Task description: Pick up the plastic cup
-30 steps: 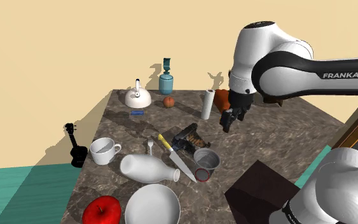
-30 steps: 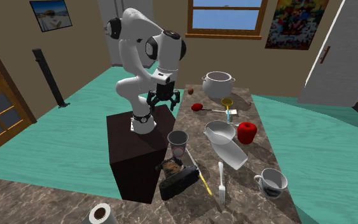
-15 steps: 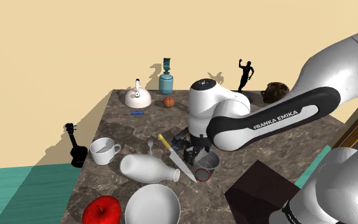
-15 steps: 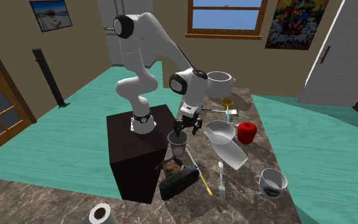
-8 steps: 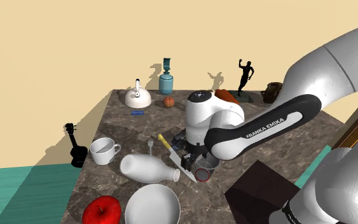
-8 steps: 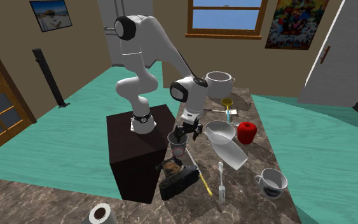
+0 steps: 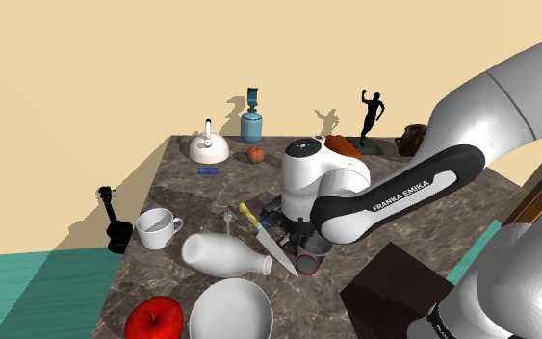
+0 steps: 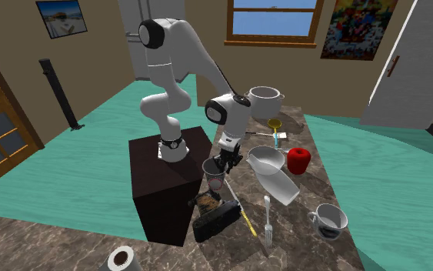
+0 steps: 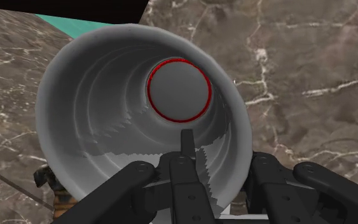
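Teal floor, tan walls, window

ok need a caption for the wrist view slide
End effector at the rim of a grey cup on a marbled tabletop, looking down to its red-ringed bottom

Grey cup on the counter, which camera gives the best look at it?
The wrist view: it looks straight into the cup, showing rim, inner wall and red-ringed bottom. The shoulder view shows the cup partly covered by the end effector; the second exterior view shows the cup side-on, far off.
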Tool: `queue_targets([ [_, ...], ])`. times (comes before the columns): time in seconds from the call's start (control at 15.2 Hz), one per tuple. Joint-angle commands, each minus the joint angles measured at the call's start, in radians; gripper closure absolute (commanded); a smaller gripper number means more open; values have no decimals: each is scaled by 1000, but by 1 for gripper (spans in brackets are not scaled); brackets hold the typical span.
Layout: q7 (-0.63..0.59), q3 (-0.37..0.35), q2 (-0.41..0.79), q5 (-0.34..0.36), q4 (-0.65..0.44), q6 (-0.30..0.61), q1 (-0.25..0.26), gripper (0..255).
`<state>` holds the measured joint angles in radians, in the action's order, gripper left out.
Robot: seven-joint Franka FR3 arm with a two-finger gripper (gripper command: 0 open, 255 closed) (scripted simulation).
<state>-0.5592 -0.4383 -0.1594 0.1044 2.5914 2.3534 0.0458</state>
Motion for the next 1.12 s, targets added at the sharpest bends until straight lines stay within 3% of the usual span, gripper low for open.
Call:
queue_targets([
  [0.0,0,0,0,0,0,0,0,255],
  [1.06,79,29,-145,-77,-80,-211,25,255],
])
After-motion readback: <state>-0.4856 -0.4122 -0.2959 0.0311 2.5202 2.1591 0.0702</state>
